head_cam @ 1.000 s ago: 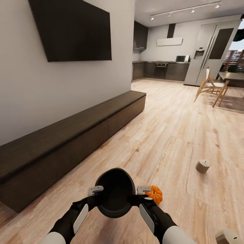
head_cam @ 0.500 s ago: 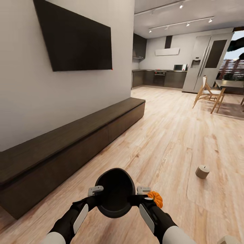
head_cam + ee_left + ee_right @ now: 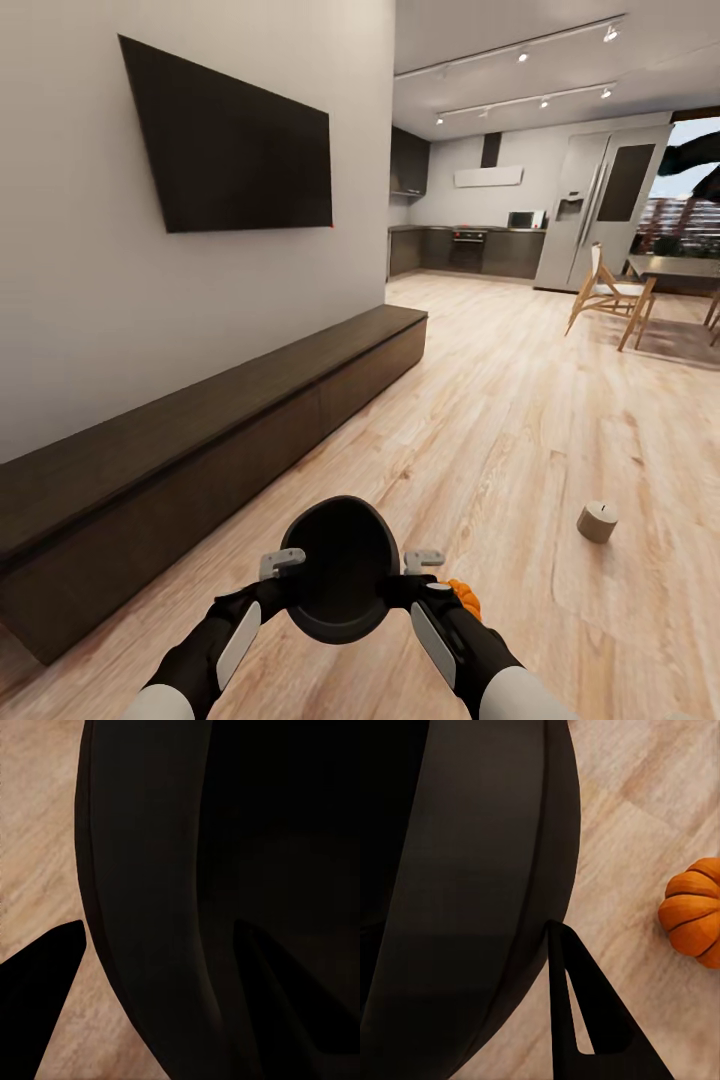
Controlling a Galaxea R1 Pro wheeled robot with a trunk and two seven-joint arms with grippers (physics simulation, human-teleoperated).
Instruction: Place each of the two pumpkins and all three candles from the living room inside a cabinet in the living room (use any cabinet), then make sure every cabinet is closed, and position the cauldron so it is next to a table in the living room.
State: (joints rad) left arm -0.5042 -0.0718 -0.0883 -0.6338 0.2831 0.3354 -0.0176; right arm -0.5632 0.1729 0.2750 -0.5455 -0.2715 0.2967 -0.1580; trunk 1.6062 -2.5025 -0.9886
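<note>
Two grippers clamped on one black cauldron (image 3: 338,580), mouth facing the head camera: left gripper (image 3: 283,562) on its left rim, right gripper (image 3: 423,560) on its right rim, fingers straddling the wall. One cabinet (image 3: 230,430), long axis running along the wall toward the kitchen, fronts closed. One pumpkin (image 3: 463,597) on floor beside right gripper, partly hidden. One candle (image 3: 597,521) upright, well apart to the right.

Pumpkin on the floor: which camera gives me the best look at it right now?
The right wrist view: the pumpkin shows its orange ribs clearly on the wood floor, though the frame edge cuts it. In the head view only a sliver of it peeks out behind the right arm, beside the cauldron.
</note>
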